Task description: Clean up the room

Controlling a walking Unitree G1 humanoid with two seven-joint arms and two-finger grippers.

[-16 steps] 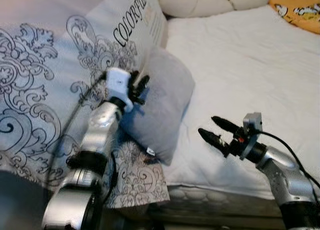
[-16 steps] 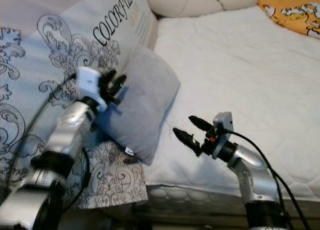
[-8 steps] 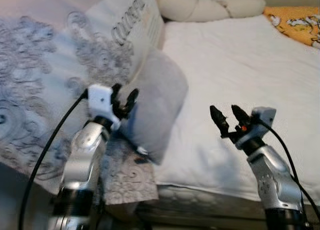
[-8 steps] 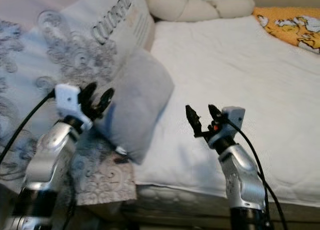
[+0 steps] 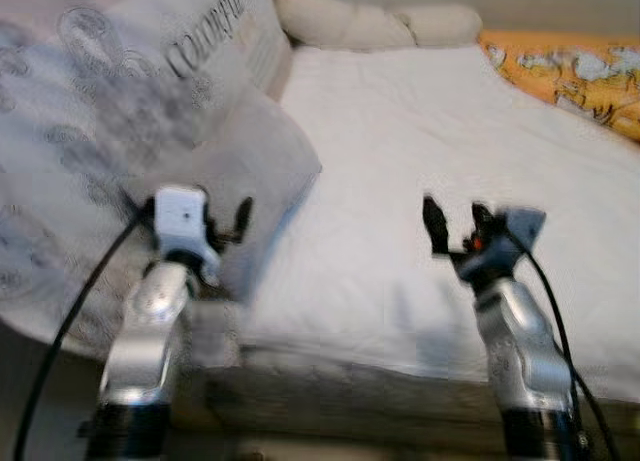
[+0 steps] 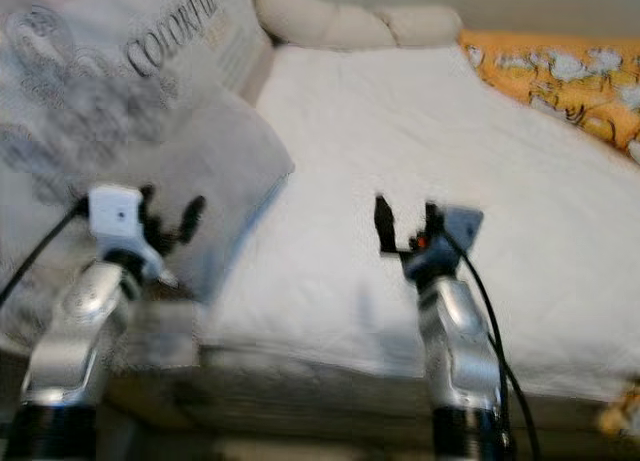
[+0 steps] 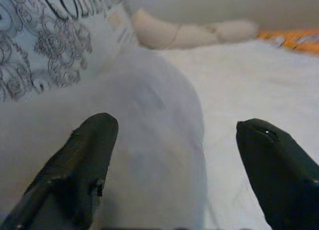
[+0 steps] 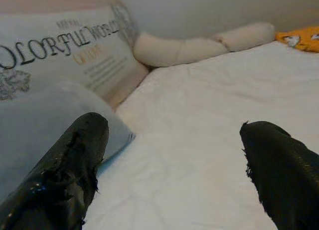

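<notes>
A grey pillow (image 5: 262, 166) leans on the left side of the white mattress (image 5: 420, 131), against a patterned quilt (image 5: 90, 111) with "COLORFUL" lettering. My left gripper (image 5: 226, 221) is raised in front of the pillow's lower part, open and holding nothing. The left wrist view looks past its fingers (image 7: 89, 155) at the grey pillow (image 7: 149, 140), a short way off. My right gripper (image 5: 457, 225) is raised over the near part of the mattress, open and empty, with the white sheet (image 8: 199, 140) beyond it. The head views are blurred.
A long cream bolster (image 5: 370, 26) lies along the head of the bed. An orange patterned blanket (image 5: 575, 71) covers the far right corner. The mattress's front edge (image 5: 360, 376) runs just ahead of both arms.
The camera has shifted, so the bed sits differently in frame. My left gripper has drawn back and down from the pillow. My right gripper has turned from pointing left to pointing forward.
</notes>
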